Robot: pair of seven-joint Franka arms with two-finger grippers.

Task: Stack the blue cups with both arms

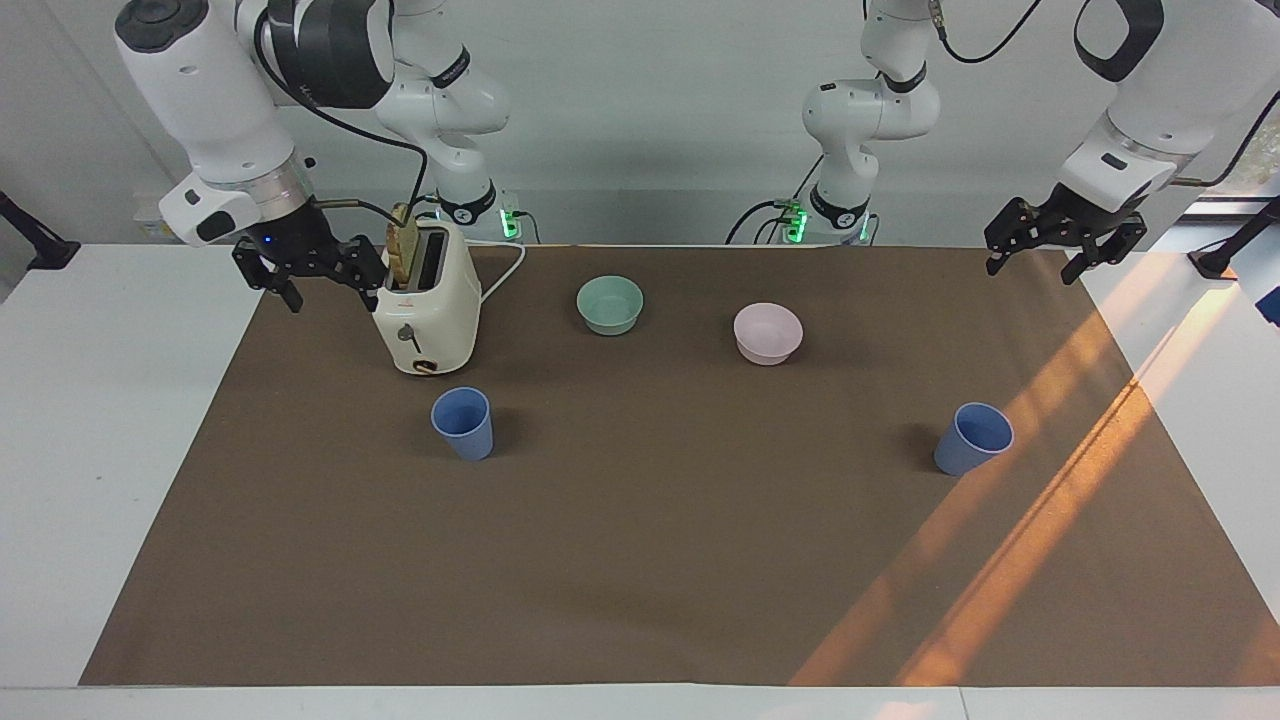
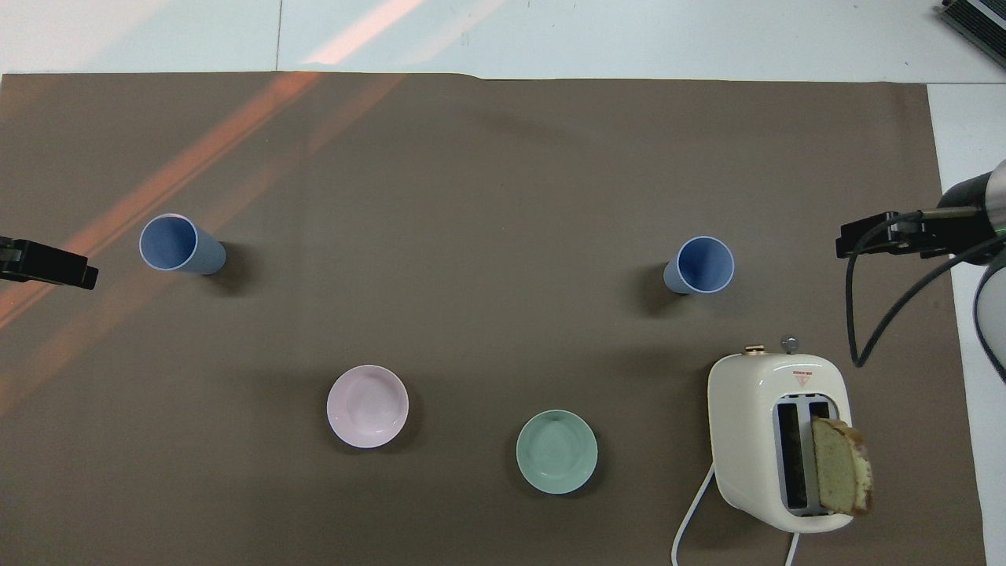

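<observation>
Two blue cups [image 1: 463,422] [image 1: 973,438] upright, well apart on brown mat [image 1: 660,540]; both arms raised.

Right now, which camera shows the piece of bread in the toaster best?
The overhead view: the bread shows its whole speckled face, standing in one slot of the toaster. The facing view shows only a thin edge of it poking out of the top.

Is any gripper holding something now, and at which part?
Nothing is held. The left gripper and right gripper are open in the air; both blue cups stand untouched.
</observation>
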